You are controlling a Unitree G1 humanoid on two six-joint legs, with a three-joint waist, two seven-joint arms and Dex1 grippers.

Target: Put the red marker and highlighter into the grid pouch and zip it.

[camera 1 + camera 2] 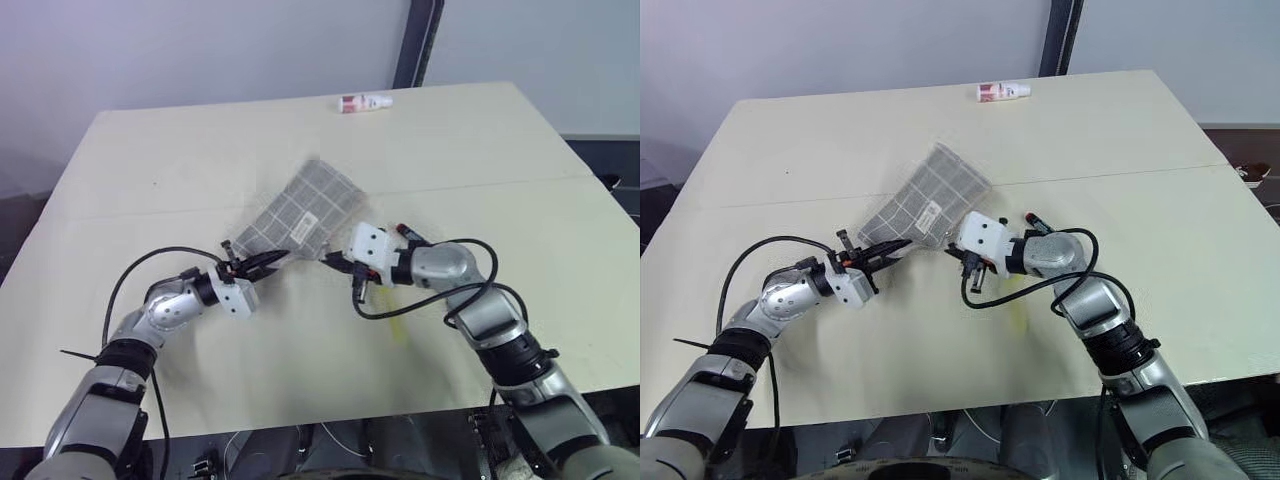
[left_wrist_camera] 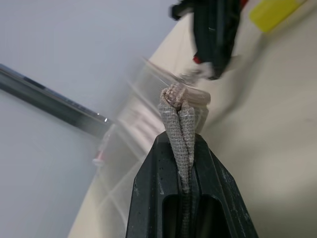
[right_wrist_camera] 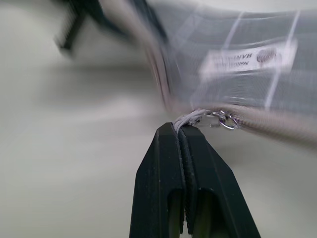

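While both grippers pinch it, the grid pouch (image 1: pixel 305 212) hangs stretched just above the desk (image 1: pixel 500 150).
Left gripper (image 1: pixel 268 262) is clamped on the pouch's fabric corner as an anchor; right gripper (image 3: pixel 184 128) is closed on the zipper cord, likely to zip it. One highlighter (image 1: pixel 398 327) lies under the right arm; one white bottle (image 1: pixel 364 102) sits far beyond the pouch.

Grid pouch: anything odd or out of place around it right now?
Yes. The grid pouch hangs between both grippers, yet the highlighter lies on the table under the right arm, outside it.
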